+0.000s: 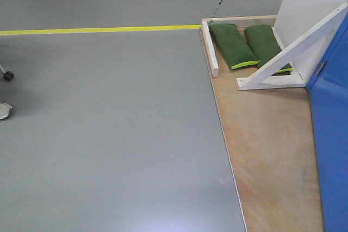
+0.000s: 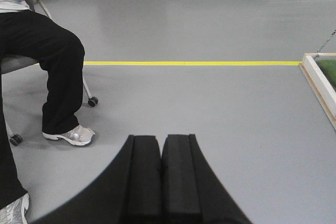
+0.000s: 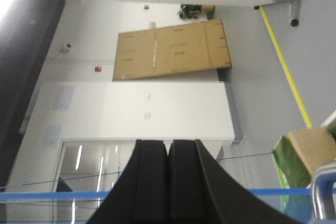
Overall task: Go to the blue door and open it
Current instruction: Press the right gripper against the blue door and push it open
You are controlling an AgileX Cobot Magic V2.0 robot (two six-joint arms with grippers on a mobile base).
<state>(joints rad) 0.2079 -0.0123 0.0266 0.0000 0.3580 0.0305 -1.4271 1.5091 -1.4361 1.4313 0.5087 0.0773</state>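
The blue door fills the right edge of the front view as a glossy panel standing on a plywood base. In the right wrist view, which is turned on its side, a thin strip of the blue door crosses the bottom, with a silver lever handle at the lower right corner. My right gripper is shut and empty, just left of that handle. My left gripper is also shut and empty, pointing over bare grey floor.
A white diagonal brace and two green sandbags sit on the base behind the door. A yellow floor line runs across. A seated person on a wheeled chair is at my left.
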